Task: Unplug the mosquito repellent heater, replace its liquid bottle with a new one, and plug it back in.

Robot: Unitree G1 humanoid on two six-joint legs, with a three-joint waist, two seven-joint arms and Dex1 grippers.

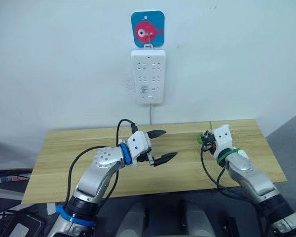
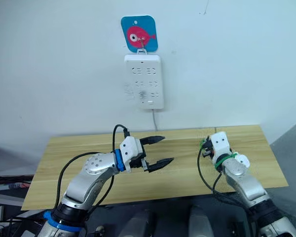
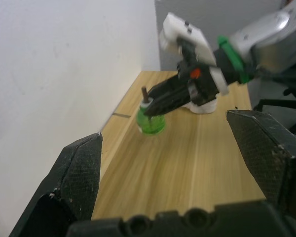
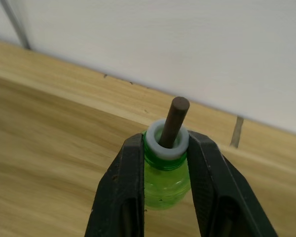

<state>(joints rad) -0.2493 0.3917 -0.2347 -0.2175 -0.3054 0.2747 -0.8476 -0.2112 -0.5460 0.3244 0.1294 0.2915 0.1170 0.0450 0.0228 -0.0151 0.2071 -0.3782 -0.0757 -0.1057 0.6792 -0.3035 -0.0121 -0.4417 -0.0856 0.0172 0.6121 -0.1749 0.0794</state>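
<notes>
Mosquito repellent heater: a white rounded piece [image 3: 200, 106] shows on the table just behind the right gripper in the left wrist view; this is probably the heater, but its vent and prongs cannot be made out.
Table [image 1: 69, 148]: wooden, set against the wall, with the power strip [image 1: 148, 76] hung on the wall above its back edge, all sockets vacant.
Left gripper [image 1: 161, 145]: hovers over the middle of the table, fingers spread wide with nothing between them, pointing toward the robot's right.
Right gripper [image 4: 164, 163]: near the back edge, right of centre, fingers clamped on the neck of the liquid bottle [image 4: 166, 175].
Liquid bottle: green, held upright above the table, long axis vertical, dark wick [image 4: 174, 121] rising from its white collar.
Key relation: the bottle sits directly between the right fingers; the left gripper is well apart from it.
View difference: the right wrist view shows the grip on the neck; the left wrist view shows the bottle held above the wood.
</notes>
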